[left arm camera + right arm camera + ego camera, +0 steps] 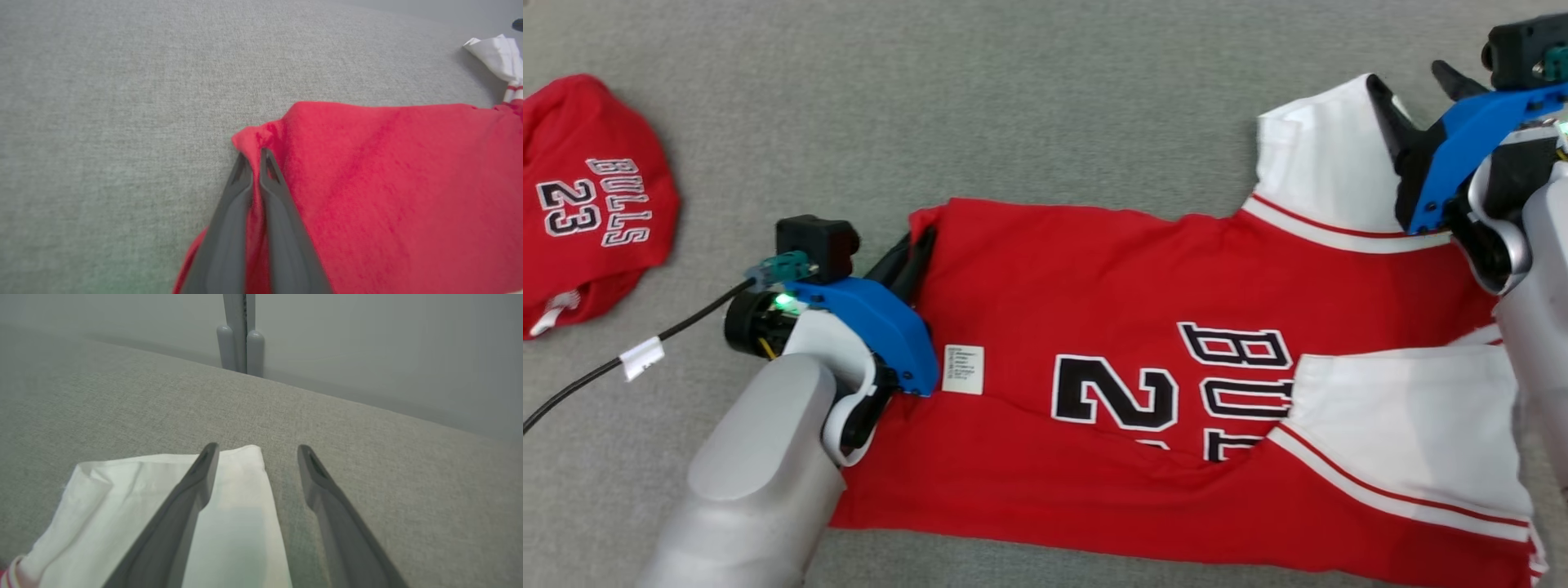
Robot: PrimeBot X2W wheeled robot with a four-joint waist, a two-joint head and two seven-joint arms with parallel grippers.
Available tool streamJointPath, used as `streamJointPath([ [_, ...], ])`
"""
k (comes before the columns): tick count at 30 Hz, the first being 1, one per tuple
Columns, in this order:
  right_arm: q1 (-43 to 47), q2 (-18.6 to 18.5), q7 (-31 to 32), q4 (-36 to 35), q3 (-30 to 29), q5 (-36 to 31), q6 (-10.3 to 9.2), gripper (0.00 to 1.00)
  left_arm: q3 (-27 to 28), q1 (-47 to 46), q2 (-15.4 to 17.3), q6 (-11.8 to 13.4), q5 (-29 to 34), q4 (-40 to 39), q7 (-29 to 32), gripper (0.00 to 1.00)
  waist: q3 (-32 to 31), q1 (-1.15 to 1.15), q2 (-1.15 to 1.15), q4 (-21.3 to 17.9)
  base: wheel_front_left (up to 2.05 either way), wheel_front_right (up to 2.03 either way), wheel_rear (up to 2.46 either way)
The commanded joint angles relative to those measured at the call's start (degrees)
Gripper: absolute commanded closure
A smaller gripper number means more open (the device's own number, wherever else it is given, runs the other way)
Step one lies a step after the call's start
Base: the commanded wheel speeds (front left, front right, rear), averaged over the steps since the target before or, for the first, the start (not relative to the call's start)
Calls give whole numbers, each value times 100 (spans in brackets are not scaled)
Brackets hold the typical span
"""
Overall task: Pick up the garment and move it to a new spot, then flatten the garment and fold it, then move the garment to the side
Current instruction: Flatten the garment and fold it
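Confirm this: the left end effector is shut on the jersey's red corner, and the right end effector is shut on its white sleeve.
The right end effector is open: the right wrist view shows its fingers spread at the edge of the white sleeve. The left end effector is shut on the red corner of the jersey.

You have the garment (1143,294) spread across the table (1013,98), sleeves toward the robot's right; the left gripper (921,241) sits at its far left corner, fingers either side of the cloth; the right gripper (1409,75) hangs over the far sleeve (1319,155); a second garment (592,196) lies well apart, far left.
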Motion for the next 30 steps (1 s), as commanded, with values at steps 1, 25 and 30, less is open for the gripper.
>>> streamJointPath([
  [1, -153, -57, 88, 134, -36, -87, -1, 0, -172, -14, -85, -7, -57, 118, -43, 100, 166, 0, -1, 209, 0, 0, 0],
  [25, -888, -72, -1876, 489, -708, -1080, -1, 100, 7, -1142, -156, 152, -185, 604, -1732, 100, 205, 0, -1, 386, 0, 0, 0],
  [30, -730, 144, -2405, 604, -934, -1161, -1, 100, 568, -683, -148, 158, 266, 261, -1727, 100, -32, 0, -1, 196, 0, 0, 0],
])
